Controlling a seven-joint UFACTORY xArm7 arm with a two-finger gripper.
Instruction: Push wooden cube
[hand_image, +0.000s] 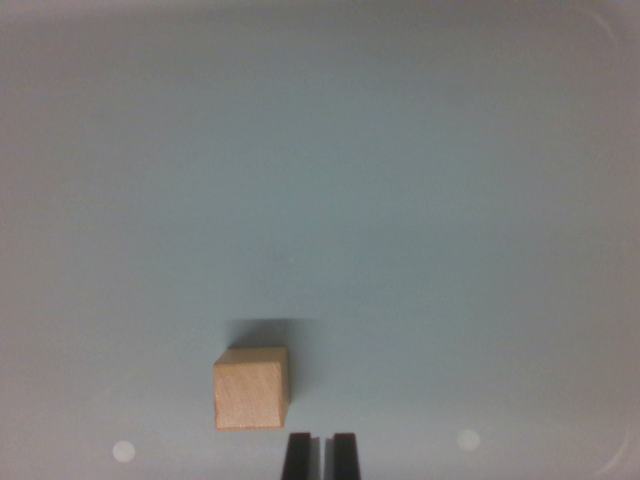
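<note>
A small light wooden cube rests on a pale grey-blue surface, low and a little toward the wrist view's left. My gripper enters from the bottom edge as two black fingertips pressed almost together, with only a thin slit between them and nothing held. The tips lie just below and toward the wrist view's right of the cube's lower right corner, very near it; contact cannot be judged.
Two small pale round marks lie on the surface, one at the lower left and one at the lower right. A faint curved edge shows in the top right corner.
</note>
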